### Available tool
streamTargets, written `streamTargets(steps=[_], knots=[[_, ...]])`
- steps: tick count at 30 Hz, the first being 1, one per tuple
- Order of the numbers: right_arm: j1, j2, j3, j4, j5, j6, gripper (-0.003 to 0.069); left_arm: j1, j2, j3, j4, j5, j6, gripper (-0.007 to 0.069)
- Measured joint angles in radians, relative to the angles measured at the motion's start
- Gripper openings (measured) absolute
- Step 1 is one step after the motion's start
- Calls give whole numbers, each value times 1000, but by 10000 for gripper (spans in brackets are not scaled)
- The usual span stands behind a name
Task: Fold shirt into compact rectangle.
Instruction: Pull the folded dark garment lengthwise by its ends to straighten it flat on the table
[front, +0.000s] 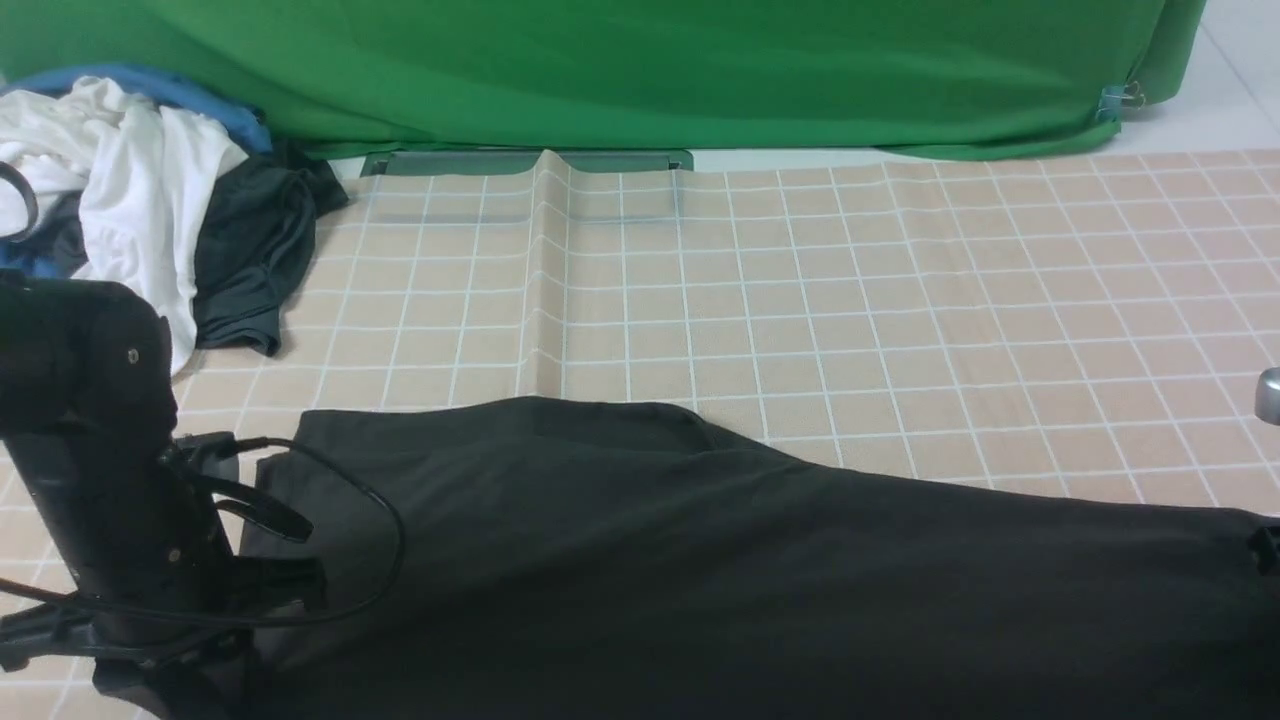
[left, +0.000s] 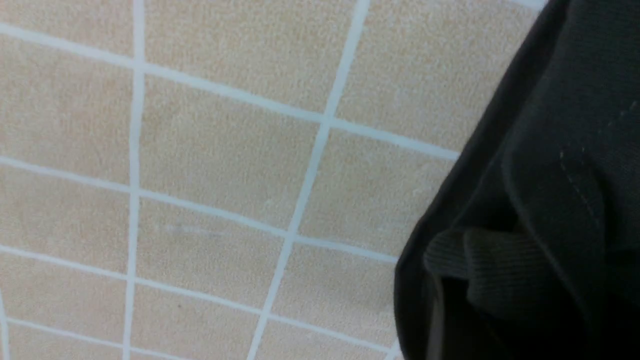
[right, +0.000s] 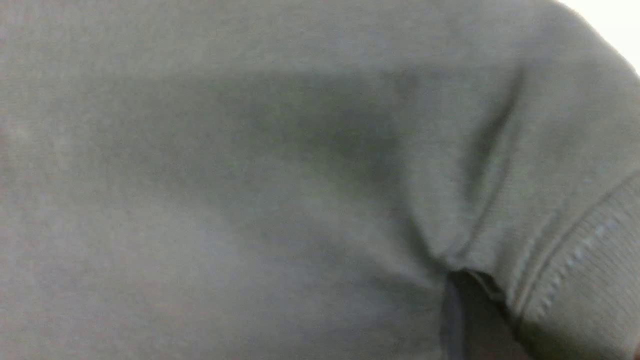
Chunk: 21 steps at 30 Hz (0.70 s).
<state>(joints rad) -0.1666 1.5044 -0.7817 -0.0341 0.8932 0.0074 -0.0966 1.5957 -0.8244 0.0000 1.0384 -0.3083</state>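
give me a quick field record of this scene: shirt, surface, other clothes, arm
shirt: black, spread wide across the near side, no print showing
fold state: not yet a compact rectangle
surface: peach grid-pattern cloth with a raised crease
other clothes: white garment, dark garment and blue garment, piled far left
backdrop: green cloth
left arm: at the shirt's left end, jaws hidden
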Motion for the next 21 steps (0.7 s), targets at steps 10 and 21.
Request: streamTargets(steps=[10,21], knots=[[0,0,-7,-17,7,11,369,0,1,-172,77,148,-10,452],[-1,1,-49,-37,11,46,626,0,22,-299,34,-12,6,557]])
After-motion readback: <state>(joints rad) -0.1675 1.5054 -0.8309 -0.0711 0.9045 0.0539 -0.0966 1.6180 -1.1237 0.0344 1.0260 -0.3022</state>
